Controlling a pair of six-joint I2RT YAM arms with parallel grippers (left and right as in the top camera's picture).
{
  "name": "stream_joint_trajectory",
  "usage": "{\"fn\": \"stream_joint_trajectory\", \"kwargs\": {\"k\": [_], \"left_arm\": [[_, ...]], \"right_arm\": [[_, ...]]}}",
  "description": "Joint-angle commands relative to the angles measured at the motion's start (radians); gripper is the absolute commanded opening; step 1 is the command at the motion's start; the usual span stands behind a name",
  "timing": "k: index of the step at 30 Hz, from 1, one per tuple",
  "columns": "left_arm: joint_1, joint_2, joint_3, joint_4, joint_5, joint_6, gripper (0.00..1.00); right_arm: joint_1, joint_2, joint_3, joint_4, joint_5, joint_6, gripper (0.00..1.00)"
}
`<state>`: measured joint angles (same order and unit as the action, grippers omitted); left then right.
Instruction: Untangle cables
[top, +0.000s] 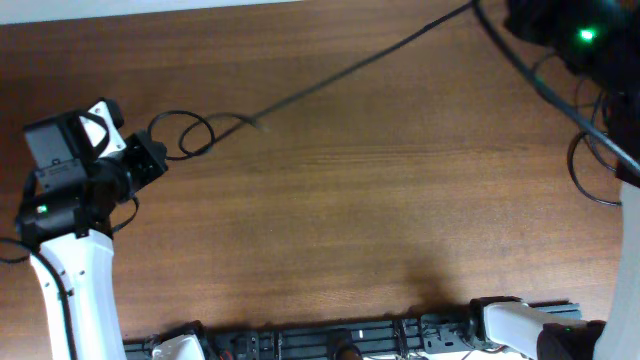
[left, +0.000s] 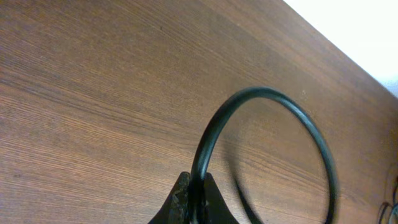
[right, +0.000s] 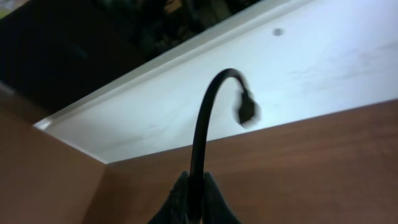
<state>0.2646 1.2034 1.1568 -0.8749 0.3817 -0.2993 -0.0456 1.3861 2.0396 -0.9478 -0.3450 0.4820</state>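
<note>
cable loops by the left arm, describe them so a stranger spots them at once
On the wooden table, find the left arm. At its fingers the thin black cable curls into small loops, then runs straight to the far right corner. Only it spans the wood; the thicker wires hang by the right arm.

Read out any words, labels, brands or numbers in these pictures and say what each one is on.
No readable text anywhere.
The plug on the cable is blurred, with no legible mark.
The green light is a plain glow, not a sign.
The table shows only wood grain.
</note>
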Motion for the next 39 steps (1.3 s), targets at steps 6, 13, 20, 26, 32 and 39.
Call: {"fn": "stream_joint_trajectory", "kwargs": {"k": [6, 13, 20, 26, 32, 39], "left_arm": [[0.04, -0.005, 0.003, -0.005, 0.193, 0.109, 0.0], [0.037, -0.005, 0.003, 0.009, 0.614, 0.238, 0.01], [-0.024, -0.005, 0.003, 0.042, 0.78, 0.24, 0.04], [-0.123, -0.005, 0.003, 0.149, 0.801, 0.112, 0.04], [-0.201, -0.005, 0.003, 0.303, 0.8, -0.121, 0.04], [-0.239, -0.005, 0.003, 0.322, 0.755, -0.277, 0.03]], "right_arm": [[-0.06, -0.002, 0.021, -0.009, -0.037, -0.037, 0.61], [-0.059, 0.023, 0.021, -0.093, -0.156, -0.121, 0.83], [-0.058, 0.031, 0.021, -0.231, -0.252, -0.314, 0.83], [-0.055, 0.047, 0.021, -0.401, -0.34, -0.576, 0.79], [0.073, 0.09, 0.02, -0.534, -0.438, -0.834, 0.66], [0.302, 0.16, 0.02, -0.541, -0.438, -0.962, 0.68]]}}
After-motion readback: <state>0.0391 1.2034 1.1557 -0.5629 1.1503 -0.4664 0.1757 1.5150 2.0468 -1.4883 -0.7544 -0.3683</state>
